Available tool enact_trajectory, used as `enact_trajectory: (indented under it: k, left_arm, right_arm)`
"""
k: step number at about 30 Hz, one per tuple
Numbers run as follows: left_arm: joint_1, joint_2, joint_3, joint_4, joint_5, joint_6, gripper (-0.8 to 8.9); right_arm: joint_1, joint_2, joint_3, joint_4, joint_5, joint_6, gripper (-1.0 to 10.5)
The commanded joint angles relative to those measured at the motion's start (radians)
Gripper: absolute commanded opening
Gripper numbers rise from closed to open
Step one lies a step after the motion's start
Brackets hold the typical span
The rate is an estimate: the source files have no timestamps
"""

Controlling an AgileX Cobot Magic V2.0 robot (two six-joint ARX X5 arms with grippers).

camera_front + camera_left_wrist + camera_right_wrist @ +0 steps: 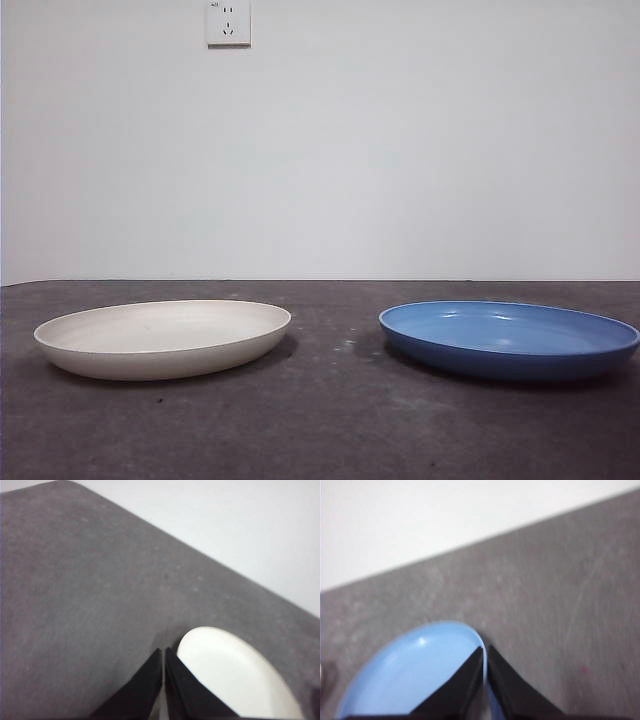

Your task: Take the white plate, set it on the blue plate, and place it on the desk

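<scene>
The white plate [163,338] lies on the desk [330,430] at the left; the blue plate [508,338] lies at the right, a gap between them. Neither gripper shows in the front view. In the left wrist view my left gripper [164,652] is shut and empty, high above the desk [90,605], its tips beside the white plate's [230,675] rim. In the right wrist view my right gripper [484,651] is shut and empty, its tips over the rim of the blue plate [415,675].
A pale wall [400,140] with a power socket [228,22] stands behind the desk's far edge. Bare desk surface [560,590] stretches around both plates.
</scene>
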State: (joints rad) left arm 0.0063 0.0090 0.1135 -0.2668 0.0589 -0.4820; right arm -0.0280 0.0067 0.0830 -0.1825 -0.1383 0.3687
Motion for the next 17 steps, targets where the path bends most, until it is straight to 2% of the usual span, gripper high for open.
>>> enact_trajectory:
  k: [1,5,9,14,17]
  left_arm:
    - [0.003,0.013,0.067,-0.01,0.005,-0.009,0.09]
    - [0.003,0.058,0.161,-0.029,0.014,0.011,0.09]
    - [0.003,0.135,0.262,-0.05,0.057,0.072,0.09]
    - [0.003,0.285,0.413,-0.149,0.151,0.193,0.09]
    - [0.003,0.386,0.5,-0.212,0.225,0.26,0.09]
  right_arm:
    - [0.0,-0.002,0.062,0.011,-0.002,0.016,0.1]
    - [0.0,0.023,0.16,-0.03,-0.002,0.004,0.1]
    - [0.0,0.092,0.275,-0.09,-0.005,-0.048,0.1]
    - [0.0,0.233,0.435,-0.184,-0.06,-0.126,0.1]
    - [0.0,0.34,0.539,-0.264,-0.125,-0.177,0.1]
